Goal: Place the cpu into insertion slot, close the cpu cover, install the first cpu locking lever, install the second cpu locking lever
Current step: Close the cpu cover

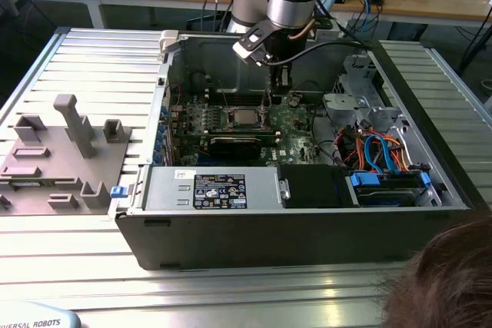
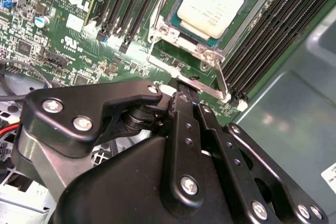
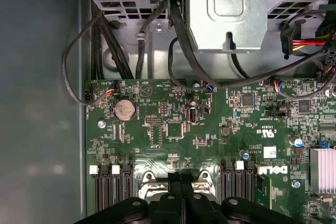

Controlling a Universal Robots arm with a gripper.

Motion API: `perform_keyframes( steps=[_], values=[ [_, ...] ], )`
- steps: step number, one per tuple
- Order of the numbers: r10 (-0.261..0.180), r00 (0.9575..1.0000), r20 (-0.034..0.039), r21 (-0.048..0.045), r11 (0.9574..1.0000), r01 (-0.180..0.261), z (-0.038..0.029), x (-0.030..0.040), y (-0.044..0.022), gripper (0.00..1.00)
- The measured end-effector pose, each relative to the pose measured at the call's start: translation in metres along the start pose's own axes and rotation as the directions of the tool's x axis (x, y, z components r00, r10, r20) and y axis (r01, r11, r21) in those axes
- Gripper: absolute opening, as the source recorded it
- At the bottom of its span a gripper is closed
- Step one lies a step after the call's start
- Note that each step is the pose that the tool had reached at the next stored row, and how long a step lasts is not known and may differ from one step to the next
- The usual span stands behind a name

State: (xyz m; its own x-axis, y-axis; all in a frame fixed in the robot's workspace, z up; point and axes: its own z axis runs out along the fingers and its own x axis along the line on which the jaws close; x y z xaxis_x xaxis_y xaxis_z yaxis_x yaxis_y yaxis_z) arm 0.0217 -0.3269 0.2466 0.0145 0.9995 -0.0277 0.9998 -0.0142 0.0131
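Silver-grey cpu (image 2: 212, 1) sits in the insertion slot (image 2: 169, 24), cpu cover (image 2: 237, 31) still open beside it | my gripper (image 2: 184, 97) pinched shut on nothing, at the raised cover's free edge on the exterior view's right of the socket | I judge a steady, square push best, tips kept off the board.

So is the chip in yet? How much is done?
The cpu is already seated, with the cover still open and its edges bare. The claw is closed, its tip at the raised cover's free edge. Closing the cover is what's left, then both levers.
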Motion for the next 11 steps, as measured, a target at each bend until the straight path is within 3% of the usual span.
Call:
perform_keyframes(
  steps=[11],
  values=[
    [0.0, 1.0, 0.0, 0.0, 1.0, 0.0, 0.0003, -0.0001, -0.0085, 0.11]
  ],
)
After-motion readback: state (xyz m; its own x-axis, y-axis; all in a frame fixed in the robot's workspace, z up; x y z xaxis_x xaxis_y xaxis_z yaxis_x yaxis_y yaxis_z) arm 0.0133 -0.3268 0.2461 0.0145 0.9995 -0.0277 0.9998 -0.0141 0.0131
